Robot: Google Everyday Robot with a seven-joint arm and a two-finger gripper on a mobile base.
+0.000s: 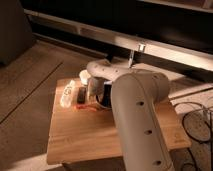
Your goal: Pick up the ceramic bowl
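The frame's right half is filled by the thick white arm (137, 120), which is bent at an elbow and reaches leftward and down. The gripper (92, 97) is pointed downward at the end of the forearm, low over the worktop (95, 137).

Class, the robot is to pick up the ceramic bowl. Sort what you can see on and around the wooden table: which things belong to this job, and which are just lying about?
Part of the job:
- ceramic bowl, mostly hidden behind the arm
- gripper, down at the bowl's left edge

Just lying about:
- small white cup
- dark block
- pale packet
- wooden table they rest on
- cables on the floor, right
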